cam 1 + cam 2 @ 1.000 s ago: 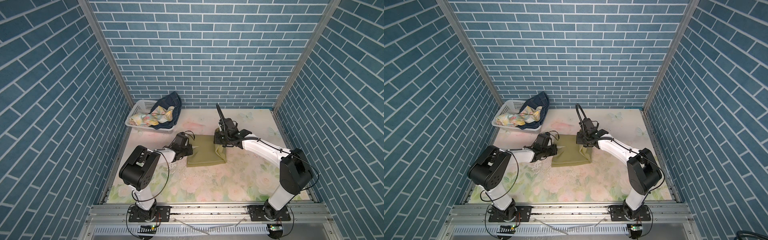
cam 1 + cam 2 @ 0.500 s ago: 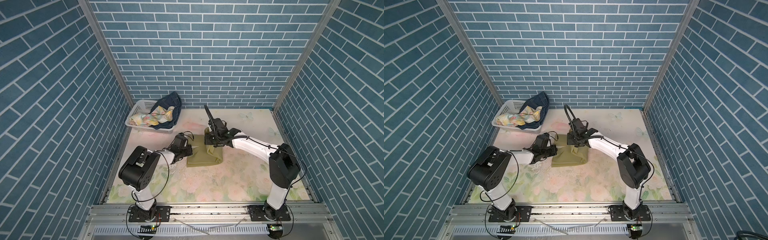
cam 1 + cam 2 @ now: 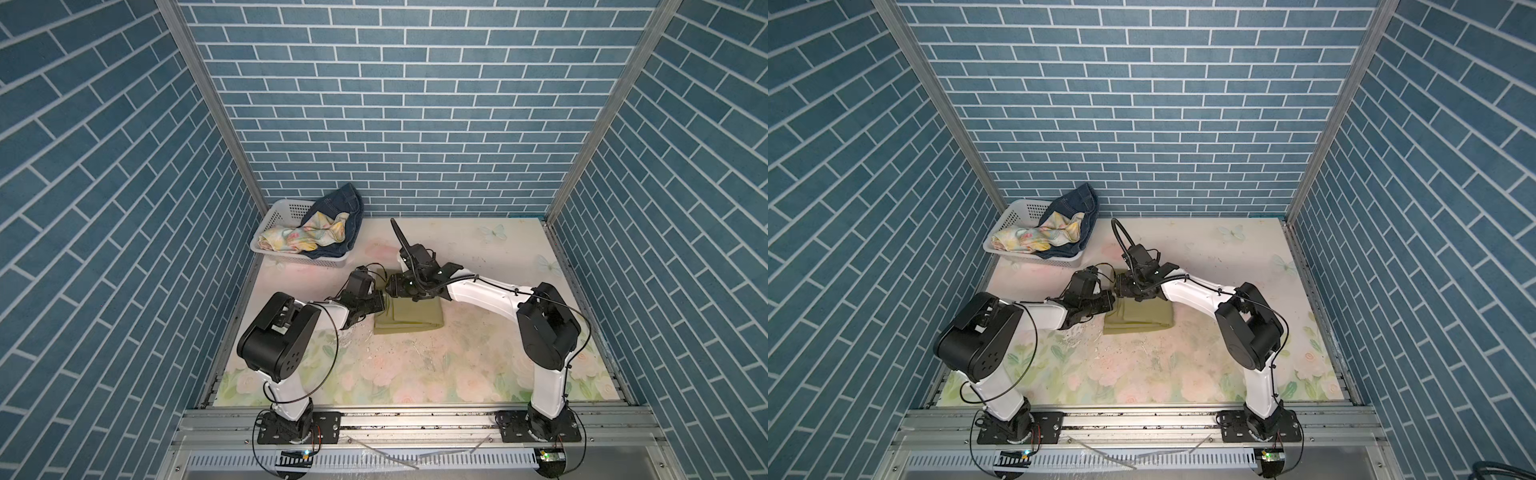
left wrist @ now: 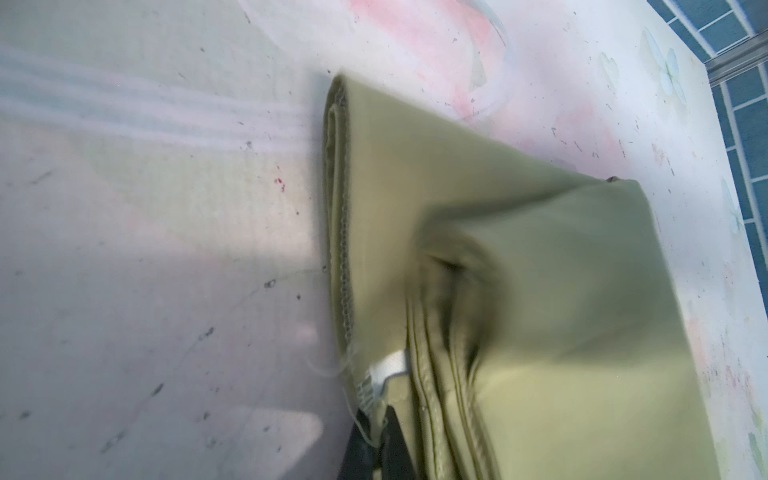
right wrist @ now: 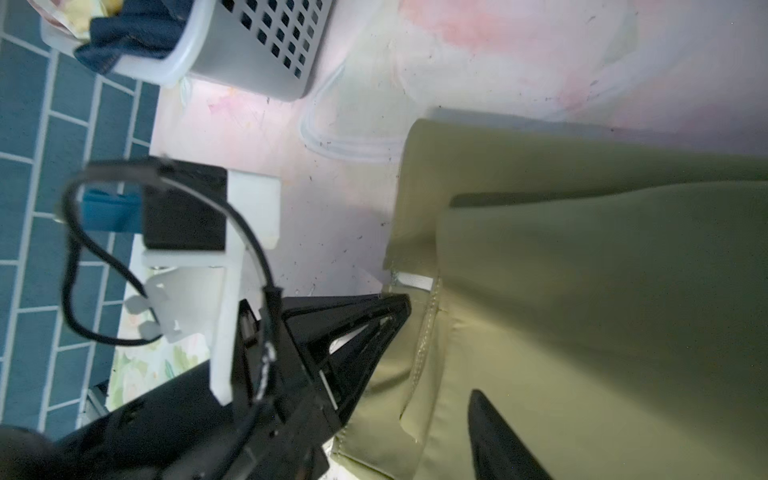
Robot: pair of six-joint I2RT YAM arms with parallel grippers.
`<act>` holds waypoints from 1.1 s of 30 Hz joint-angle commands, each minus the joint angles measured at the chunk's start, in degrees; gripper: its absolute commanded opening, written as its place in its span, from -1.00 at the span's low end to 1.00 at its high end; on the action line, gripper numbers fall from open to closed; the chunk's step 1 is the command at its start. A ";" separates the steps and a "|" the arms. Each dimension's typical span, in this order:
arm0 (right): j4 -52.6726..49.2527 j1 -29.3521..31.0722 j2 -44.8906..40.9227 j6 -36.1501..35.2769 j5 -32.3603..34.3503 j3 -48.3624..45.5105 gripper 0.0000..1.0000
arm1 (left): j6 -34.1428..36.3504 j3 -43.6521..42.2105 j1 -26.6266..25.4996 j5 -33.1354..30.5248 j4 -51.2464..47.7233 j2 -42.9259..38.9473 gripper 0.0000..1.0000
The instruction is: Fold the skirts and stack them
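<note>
Two pincers meet at one edge of the green skirt (image 3: 411,319): left pincer (image 3: 381,301) clamps it, right pincer (image 3: 391,287) gapes beside. Basket (image 3: 283,208) sits well behind; tabletop (image 3: 415,370) in front lies bare.

Top views overhead; wrist views near olive skirt (image 4: 540,270) (image 5: 602,311)

1. The right gripper (image 3: 394,286) has swung across the olive-green skirt (image 3: 411,318), from its right edge to its left edge, and is now just beside the left gripper (image 3: 380,302).
2. The flap it held raised now lies flat on top.
3. Its jaws have parted and let go of the cloth.
</note>
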 commanded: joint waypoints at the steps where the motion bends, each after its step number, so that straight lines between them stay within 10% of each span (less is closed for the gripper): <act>1: 2.11 -1.68 -4.39 1.86 0.63 -3.24 0.23 | -0.03 -3.05 0.10 0.08 -11.00 2.47 -1.00; 25: -6.03 -10.90 -22.31 -7.96 16.00 -18.72 0.35 | -4.78 3.37 -14.43 -1.25 -11.01 8.47 -0.99; 33: -8.44 -6.66 -15.81 -12.46 17.21 -15.40 0.37 | -5.17 -2.49 -9.48 -0.28 -11.63 -1.93 -0.26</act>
